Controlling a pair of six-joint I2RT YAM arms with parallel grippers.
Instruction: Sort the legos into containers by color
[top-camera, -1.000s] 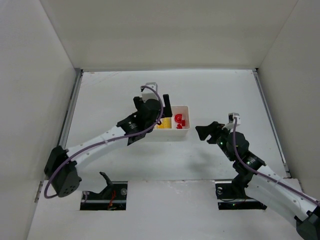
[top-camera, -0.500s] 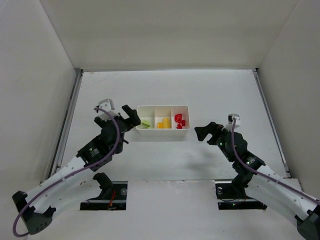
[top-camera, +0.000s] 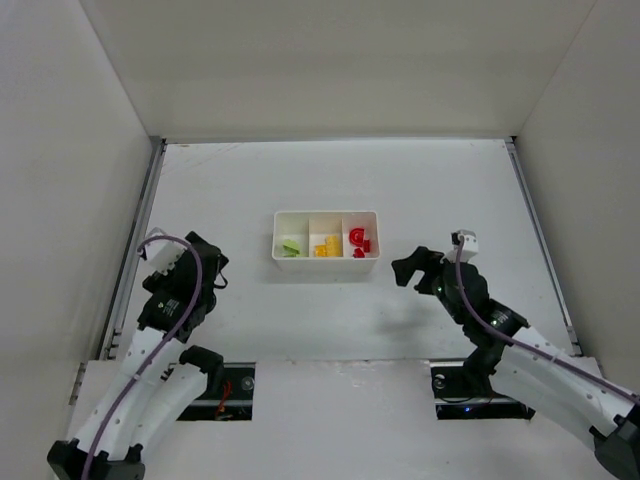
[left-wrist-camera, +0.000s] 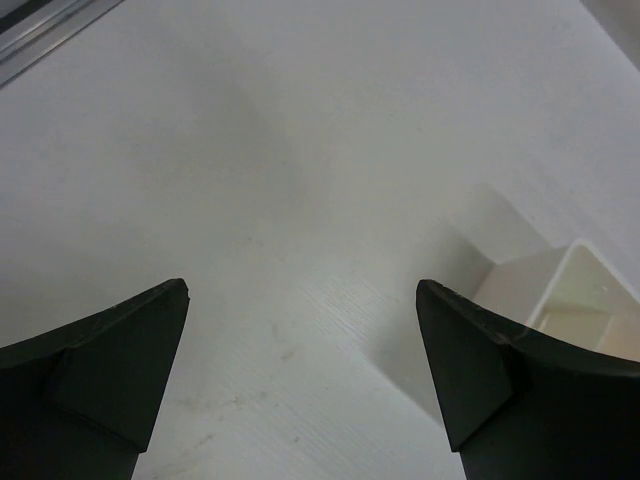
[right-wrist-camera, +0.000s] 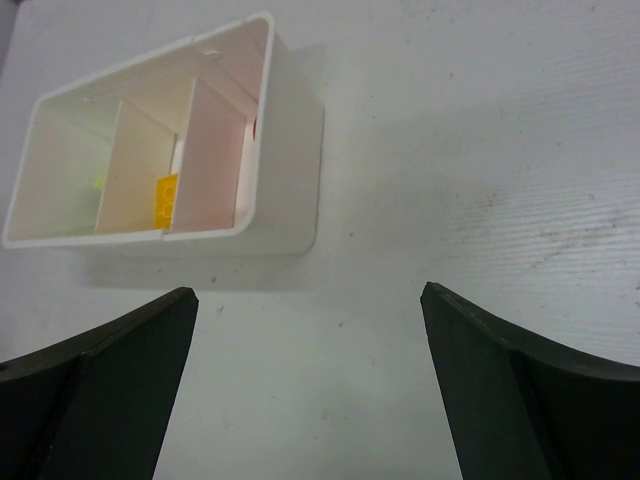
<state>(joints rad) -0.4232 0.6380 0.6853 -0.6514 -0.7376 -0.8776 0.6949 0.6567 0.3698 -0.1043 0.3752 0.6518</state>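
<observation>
White three-compartment tray, its contents split by colour.
It lies flat at mid-worktop: one light green lego in the left compartment, yellow legos in the middle, red legos in the right.

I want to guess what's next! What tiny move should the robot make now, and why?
Probably draw the open right gripper back from the tray: the green lego, yellow legos and red legos sit in separate compartments, and no brick shows outside it.
</observation>
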